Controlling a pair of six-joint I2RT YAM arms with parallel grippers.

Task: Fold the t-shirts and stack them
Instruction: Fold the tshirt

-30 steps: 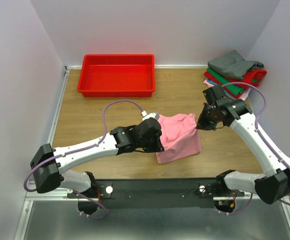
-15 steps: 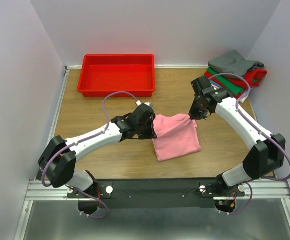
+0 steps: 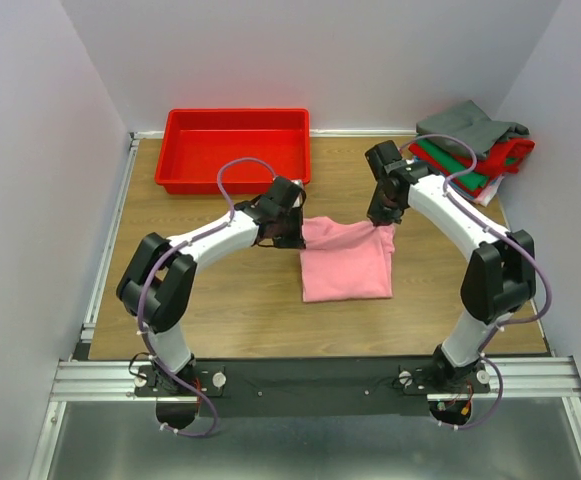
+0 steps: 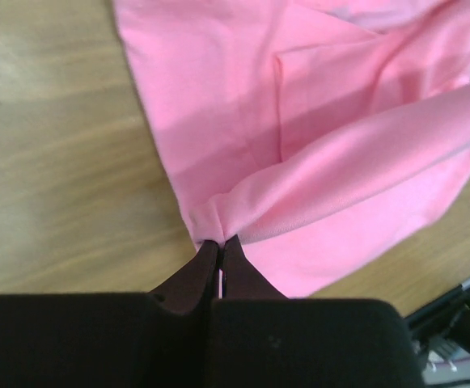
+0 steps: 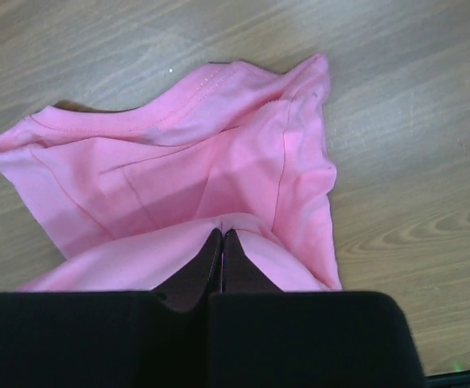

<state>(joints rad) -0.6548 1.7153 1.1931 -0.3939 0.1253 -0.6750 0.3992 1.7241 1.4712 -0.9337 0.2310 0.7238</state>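
On the table (image 3: 220, 300), folded pink t-shirt (image 3: 348, 268), smooth near, wrinkled far. Pinched tight at far corners by left gripper (image 4: 221, 242) and right gripper (image 5: 222, 234).

The light pink t-shirt (image 3: 347, 265) lies mid-table, folded to a rough rectangle. Its near part is flat on the wood, and its far edge is drawn taut and bunched at both corners. Well apart, in the far right corner, sits the pile of folded t-shirts (image 3: 475, 150), grey on top with green and red beneath.
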